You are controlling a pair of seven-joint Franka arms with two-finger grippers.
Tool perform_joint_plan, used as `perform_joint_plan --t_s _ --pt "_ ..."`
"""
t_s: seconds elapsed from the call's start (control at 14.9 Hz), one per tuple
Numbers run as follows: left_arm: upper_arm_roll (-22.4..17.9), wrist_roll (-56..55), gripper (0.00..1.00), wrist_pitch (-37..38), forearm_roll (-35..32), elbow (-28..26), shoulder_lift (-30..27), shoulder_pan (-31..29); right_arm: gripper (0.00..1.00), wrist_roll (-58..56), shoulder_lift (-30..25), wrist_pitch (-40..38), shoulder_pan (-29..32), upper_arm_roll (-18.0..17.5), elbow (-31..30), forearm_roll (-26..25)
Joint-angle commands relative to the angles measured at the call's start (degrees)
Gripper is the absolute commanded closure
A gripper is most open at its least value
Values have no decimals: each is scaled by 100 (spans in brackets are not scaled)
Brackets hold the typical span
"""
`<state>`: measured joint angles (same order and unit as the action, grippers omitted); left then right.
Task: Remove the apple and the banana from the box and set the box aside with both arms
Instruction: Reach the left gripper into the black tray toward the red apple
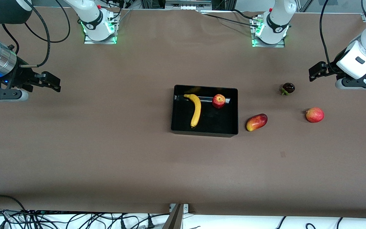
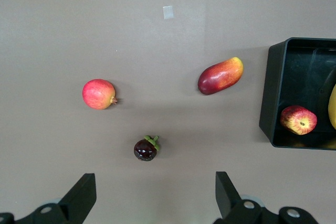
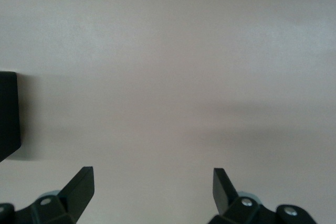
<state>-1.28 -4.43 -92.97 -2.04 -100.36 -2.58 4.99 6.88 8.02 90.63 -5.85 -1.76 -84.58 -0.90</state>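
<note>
From the front view, the black box (image 1: pixel 205 130) sits near the middle of the brown table (image 1: pixel 106 152). The banana (image 1: pixel 196 110) lies inside it, toward the right arm's end of the box, running from the wall nearest the robots down toward the front camera. The apple (image 1: pixel 219 101) rests inside too, beside the banana's upper end and close to the wall nearest the robots. Outside the box, toward the left arm's end, a red-and-yellow mango (image 1: pixel 256 122) lies just beside the box wall. Farther toward that end sits a round red fruit with a small crown tip (image 1: pixel 314 114), and a dark purple mangosteen (image 1: pixel 288 88) with a green calyx lies farther from the front camera than both. The left gripper (image 1: pixel 316 70) hangs over the table at the left arm's end, empty; the right gripper (image 1: pixel 52 83) hangs over bare table at the right arm's end, also empty.

In the left wrist view, the left gripper's fingers (image 2: pixel 79 196) stand wide apart with nothing between them. Below lie the mangosteen (image 2: pixel 146 148), the crowned red fruit (image 2: pixel 98 94), the mango (image 2: pixel 220 75), and the box corner (image 2: pixel 269 103) with the apple (image 2: pixel 298 119) inside.

In the right wrist view, the right gripper's fingers (image 3: pixel 80 187) are spread wide and empty over bare table, a box corner (image 3: pixel 9 114) at the frame's edge.
</note>
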Motion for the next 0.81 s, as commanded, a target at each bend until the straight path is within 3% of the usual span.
perform_joint_plan --t_s 0.0,0.2,0.4,0.61,0.74 --pt "23 109 0 139 -104 148 56 -15 0 6 -46 -36 5 -26 -5 -77" --pt "31 47 0 156 -52 139 56 20 0 6 -46 -36 14 -26 -5 -77" --pt "154 30 0 1121 255 130 327 29 0 6 -46 -36 5 -18 -5 -77" --pt "259 -23 0 1027 597 139 670 37 0 6 -46 -36 5 -18 -5 -77" --pt "592 -521 0 528 757 139 1056 38 0 6 -46 -36 5 -26 -5 -77"
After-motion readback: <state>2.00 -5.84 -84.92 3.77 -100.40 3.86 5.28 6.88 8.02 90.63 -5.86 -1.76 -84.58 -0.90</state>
